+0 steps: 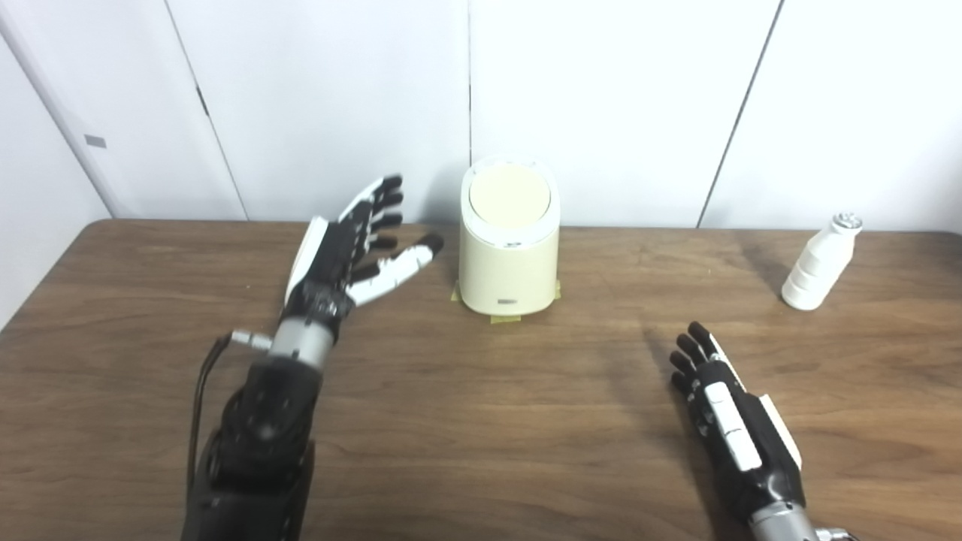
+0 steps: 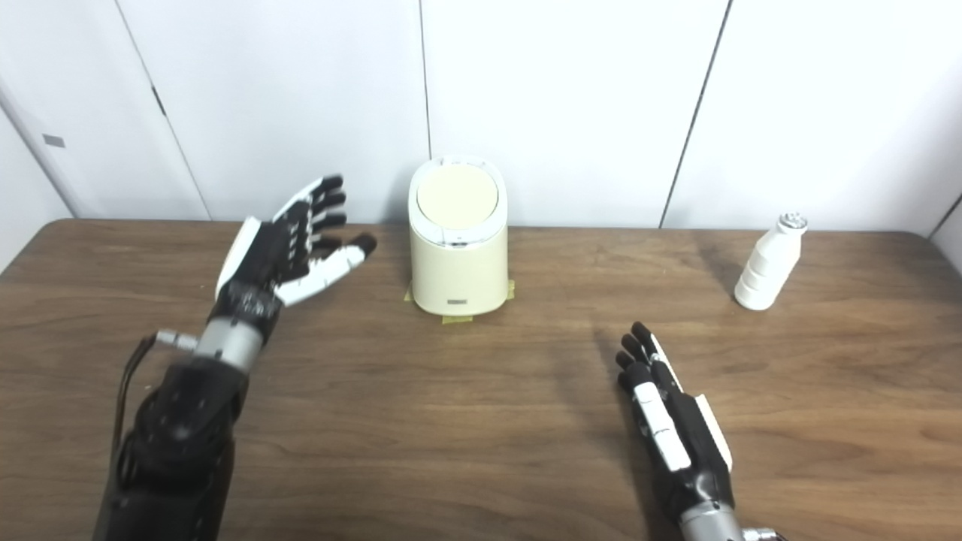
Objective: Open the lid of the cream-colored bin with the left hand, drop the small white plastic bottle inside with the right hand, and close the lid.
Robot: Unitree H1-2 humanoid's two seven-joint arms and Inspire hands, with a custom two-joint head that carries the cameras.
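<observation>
The cream-colored bin (image 1: 509,263) stands at the back middle of the table, taped down, its round lid (image 1: 508,197) lying flat and closed. My left hand (image 1: 349,244) hovers raised just left of the bin, open, fingers spread, a small gap from its side. The small white plastic bottle (image 1: 819,263) stands upright at the back right. My right hand (image 1: 725,409) rests low over the table near the front right, open and flat, holding nothing, well short of the bottle.
The brown wooden table (image 1: 481,421) spans the view, with white wall panels (image 1: 616,98) right behind the bin and bottle. A cable (image 1: 204,376) loops beside the left forearm.
</observation>
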